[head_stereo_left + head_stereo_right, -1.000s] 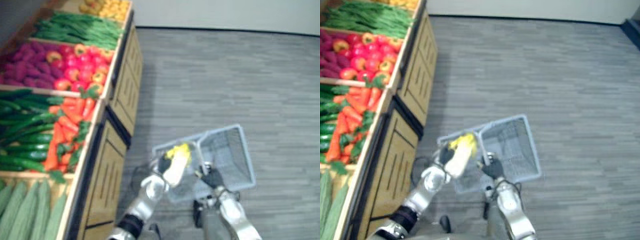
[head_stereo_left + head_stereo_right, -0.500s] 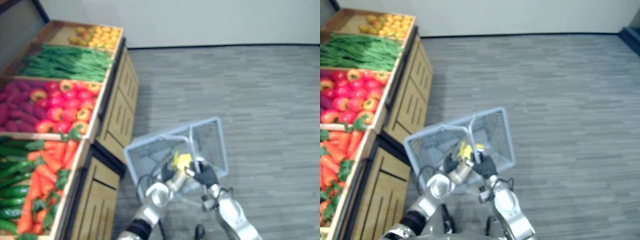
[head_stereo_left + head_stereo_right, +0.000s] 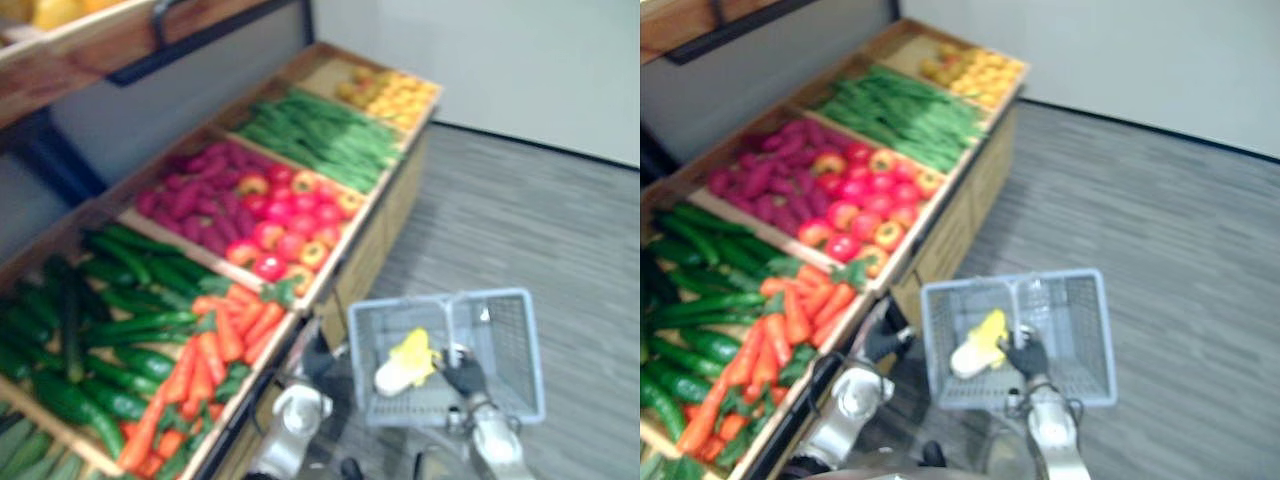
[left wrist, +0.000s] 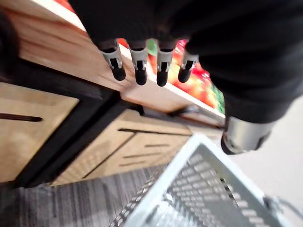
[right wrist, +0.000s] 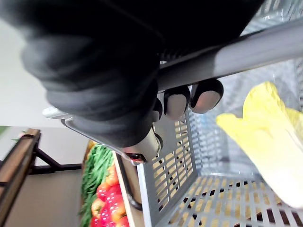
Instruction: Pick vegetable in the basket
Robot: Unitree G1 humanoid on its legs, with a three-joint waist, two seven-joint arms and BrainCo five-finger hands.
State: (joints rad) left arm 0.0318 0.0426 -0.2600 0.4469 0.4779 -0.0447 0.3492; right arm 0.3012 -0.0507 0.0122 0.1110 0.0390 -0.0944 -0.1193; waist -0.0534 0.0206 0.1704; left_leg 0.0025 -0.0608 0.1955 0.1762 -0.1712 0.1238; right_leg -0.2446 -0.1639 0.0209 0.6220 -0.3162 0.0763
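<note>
A grey wire basket (image 3: 531, 352) hangs in front of the produce stand, and my right hand (image 3: 464, 376) is shut on its handle (image 5: 246, 52). A yellow-and-white leafy cabbage (image 3: 408, 362) lies inside the basket, free of both hands, and also appears past the curled fingers (image 5: 176, 100) in the right wrist view. My left hand (image 3: 318, 357) is outside the basket on its left, close to the stand's wooden front. It is open and empty, its fingers (image 4: 138, 66) straight.
The wooden stand (image 3: 940, 240) fills the left side, with bins of cucumbers (image 3: 110, 330), carrots (image 3: 205, 360), red apples (image 3: 290, 225), purple roots (image 3: 195, 190), green beans (image 3: 320, 130) and yellow fruit (image 3: 395, 92). Grey floor (image 3: 540, 220) lies open to the right.
My left hand has let go of the cabbage, which now lies in the basket, and has drawn out to the left. The camera has swung up toward the stand.
</note>
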